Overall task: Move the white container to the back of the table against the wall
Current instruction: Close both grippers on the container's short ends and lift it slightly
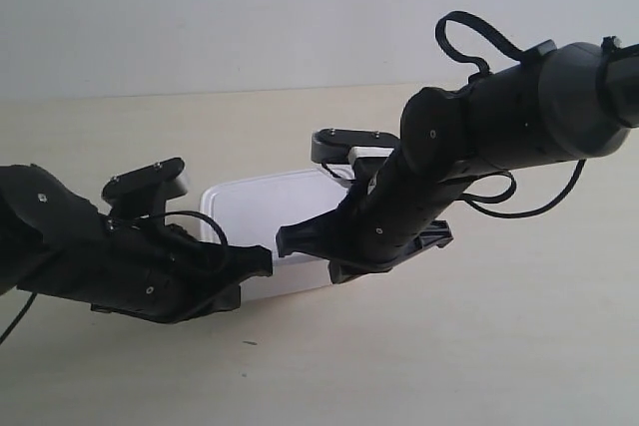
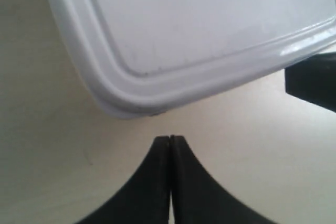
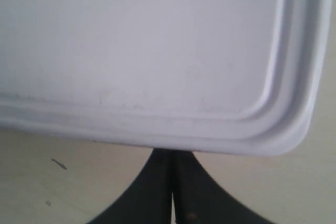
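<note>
White container faces left tool and right tool, both clenched empty, angled low.

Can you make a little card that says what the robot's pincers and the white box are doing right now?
box: white container, lid on, flat on the table
wall: behind, bare table between it and the box
left pincer: shut, tip near a box corner, small gap
right pincer: shut, tip at the box edge, touching unclear
held: nothing
</note>
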Robot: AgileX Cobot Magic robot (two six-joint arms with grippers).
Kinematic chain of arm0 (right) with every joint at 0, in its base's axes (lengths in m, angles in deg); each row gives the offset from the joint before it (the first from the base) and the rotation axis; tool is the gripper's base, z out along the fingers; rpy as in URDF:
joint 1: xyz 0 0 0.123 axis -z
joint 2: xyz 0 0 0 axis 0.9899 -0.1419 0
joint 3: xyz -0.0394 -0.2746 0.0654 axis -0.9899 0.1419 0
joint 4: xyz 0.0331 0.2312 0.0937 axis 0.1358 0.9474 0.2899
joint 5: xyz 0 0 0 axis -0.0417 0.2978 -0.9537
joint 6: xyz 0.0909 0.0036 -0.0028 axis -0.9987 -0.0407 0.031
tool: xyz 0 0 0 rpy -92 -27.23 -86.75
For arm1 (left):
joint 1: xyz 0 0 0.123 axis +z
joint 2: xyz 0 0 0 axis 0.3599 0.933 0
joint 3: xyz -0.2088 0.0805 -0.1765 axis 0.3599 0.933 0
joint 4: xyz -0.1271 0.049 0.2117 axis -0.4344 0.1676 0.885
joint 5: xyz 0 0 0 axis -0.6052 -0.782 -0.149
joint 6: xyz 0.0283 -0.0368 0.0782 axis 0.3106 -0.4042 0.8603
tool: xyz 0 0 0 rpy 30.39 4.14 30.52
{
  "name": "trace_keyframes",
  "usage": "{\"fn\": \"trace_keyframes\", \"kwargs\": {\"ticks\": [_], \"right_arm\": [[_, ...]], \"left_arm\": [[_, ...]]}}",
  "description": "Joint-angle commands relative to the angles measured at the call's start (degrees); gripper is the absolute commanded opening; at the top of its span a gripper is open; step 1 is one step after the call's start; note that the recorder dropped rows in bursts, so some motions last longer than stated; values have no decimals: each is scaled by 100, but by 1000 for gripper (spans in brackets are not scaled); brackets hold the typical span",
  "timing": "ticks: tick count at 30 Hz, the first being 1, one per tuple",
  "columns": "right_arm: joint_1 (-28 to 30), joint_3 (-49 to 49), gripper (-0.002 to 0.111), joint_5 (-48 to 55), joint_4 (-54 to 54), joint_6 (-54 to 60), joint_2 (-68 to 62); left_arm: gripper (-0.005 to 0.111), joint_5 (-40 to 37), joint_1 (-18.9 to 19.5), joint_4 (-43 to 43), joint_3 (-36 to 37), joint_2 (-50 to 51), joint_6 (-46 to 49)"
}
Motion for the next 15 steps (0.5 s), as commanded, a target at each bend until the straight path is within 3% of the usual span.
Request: {"fn": "trace_keyframes", "kwargs": {"ticks": [1, 15], "right_arm": [[8, -69, 0, -115, -67, 3, 12], [278, -419, 0, -214, -47, 14, -352]], "left_arm": [[0, 109, -27, -48, -230, 423, 14], [0, 760, -27, 91, -625, 780, 25]]}}
